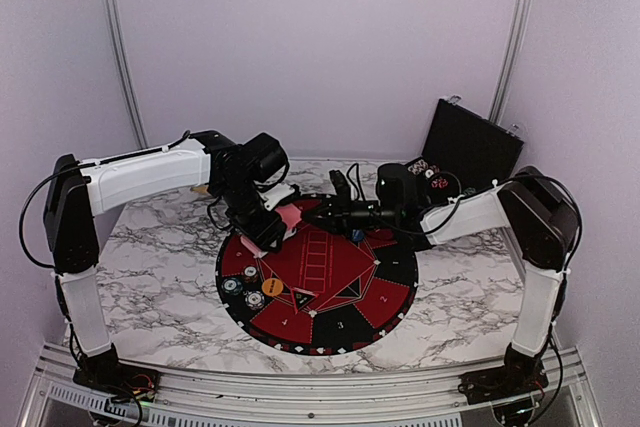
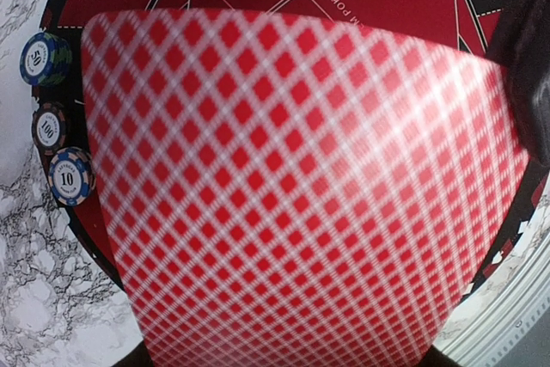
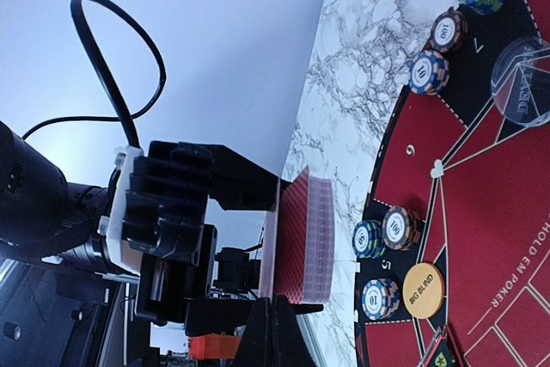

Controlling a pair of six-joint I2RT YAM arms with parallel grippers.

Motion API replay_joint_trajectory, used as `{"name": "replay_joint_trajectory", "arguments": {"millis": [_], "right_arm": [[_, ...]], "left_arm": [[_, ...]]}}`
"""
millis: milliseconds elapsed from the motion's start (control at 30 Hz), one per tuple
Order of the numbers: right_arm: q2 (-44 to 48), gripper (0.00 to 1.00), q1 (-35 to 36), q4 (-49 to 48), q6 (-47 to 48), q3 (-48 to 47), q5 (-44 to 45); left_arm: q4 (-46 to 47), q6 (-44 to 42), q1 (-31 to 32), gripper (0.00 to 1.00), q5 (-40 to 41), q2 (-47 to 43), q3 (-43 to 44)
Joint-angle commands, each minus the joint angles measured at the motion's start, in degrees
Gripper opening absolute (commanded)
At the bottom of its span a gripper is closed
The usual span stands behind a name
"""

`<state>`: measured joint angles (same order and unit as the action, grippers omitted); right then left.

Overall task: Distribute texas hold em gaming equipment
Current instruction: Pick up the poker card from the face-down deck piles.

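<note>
Marble table [image 1: 150, 277], lilac walls [image 1: 300, 47]; black case [image 1: 475, 142] at two o'clock of mat [image 1: 395, 277]. Left gripper [image 1: 268, 235] clamps card deck [image 2: 301, 195]; right gripper [image 1: 318, 215] spread indeterminate.

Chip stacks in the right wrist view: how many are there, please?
6 chip stacks: three along the mat's upper edge, three beside the orange disc; others may be hidden.

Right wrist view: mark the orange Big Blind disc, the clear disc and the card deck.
orange Big Blind disc [image 3: 424, 291], right wrist view, centre of its face.
clear disc [image 3: 522, 82], right wrist view, middle of its face.
card deck [image 3: 320, 229], right wrist view, its stacked edge.
</note>
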<state>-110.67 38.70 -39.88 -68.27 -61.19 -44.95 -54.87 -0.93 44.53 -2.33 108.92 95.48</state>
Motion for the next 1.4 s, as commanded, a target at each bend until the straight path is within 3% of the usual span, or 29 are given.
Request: {"name": "replay_joint_trajectory", "arguments": {"millis": [0,633,1367], "right_arm": [[2.3,0.0,-0.9,-4.8,-2.6,0.4,-1.7],[2.1,0.0,-1.8,-13.4,-9.6,2.6,-3.3],[4.1,0.0,-3.4,-13.2,-10.0,4.4,-3.2]], "left_arm": [[0.4,-0.5,-0.5,0.32,0.9,-3.0,-0.7],[0.7,-0.3,-0.7,0.32,1.0,-3.8,-1.5],[0.9,-0.5,-0.7,0.32,1.2,-4.1,-1.6]]}}
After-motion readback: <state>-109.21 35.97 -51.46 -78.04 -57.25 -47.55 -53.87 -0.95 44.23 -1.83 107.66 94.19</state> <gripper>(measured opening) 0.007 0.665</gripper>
